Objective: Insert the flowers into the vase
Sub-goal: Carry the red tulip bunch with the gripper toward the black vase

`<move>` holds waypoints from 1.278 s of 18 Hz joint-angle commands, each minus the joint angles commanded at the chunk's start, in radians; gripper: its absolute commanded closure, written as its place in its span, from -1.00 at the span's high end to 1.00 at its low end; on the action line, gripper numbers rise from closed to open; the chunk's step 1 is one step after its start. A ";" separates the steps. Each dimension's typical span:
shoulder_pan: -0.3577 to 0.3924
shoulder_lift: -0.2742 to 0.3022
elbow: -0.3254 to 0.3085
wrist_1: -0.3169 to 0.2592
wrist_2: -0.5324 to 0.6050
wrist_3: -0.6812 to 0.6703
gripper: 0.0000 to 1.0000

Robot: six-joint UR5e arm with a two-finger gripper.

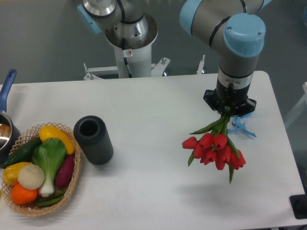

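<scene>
gripper (229, 111): on the right side of the table, pointing down — its jaws are closed on the stem end of the flowers, though the fingertips themselves are hidden behind the stems and leaves.
flowers (215, 148): a bunch of red tulips hanging from the gripper, heads lowest and toward the near edge, green stems and leaves running up into the jaws; whether the heads touch the table cannot be told.
ribbon (241, 127): curly, light blue, just right of the stems under the gripper.
vase (93, 139): dark, ribbed cylinder standing on the left half of the table, round mouth open to the camera, well apart from the flowers.
basket (73, 182): woven wicker, near left corner, just beside the vase — holds colourful vegetables.
pot (5, 125): at the far-left edge, blue handle pointing away, mostly cut off.
table (153, 191): white.
writing: a small label on the arm's base column, too small to read.
</scene>
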 joint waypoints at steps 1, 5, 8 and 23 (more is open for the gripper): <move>0.000 0.000 0.000 -0.002 0.000 0.000 -1.00; -0.002 0.002 -0.002 -0.002 -0.017 -0.002 -1.00; -0.003 0.006 -0.003 -0.002 -0.054 -0.005 -1.00; -0.024 0.129 -0.242 0.371 -0.786 -0.212 -1.00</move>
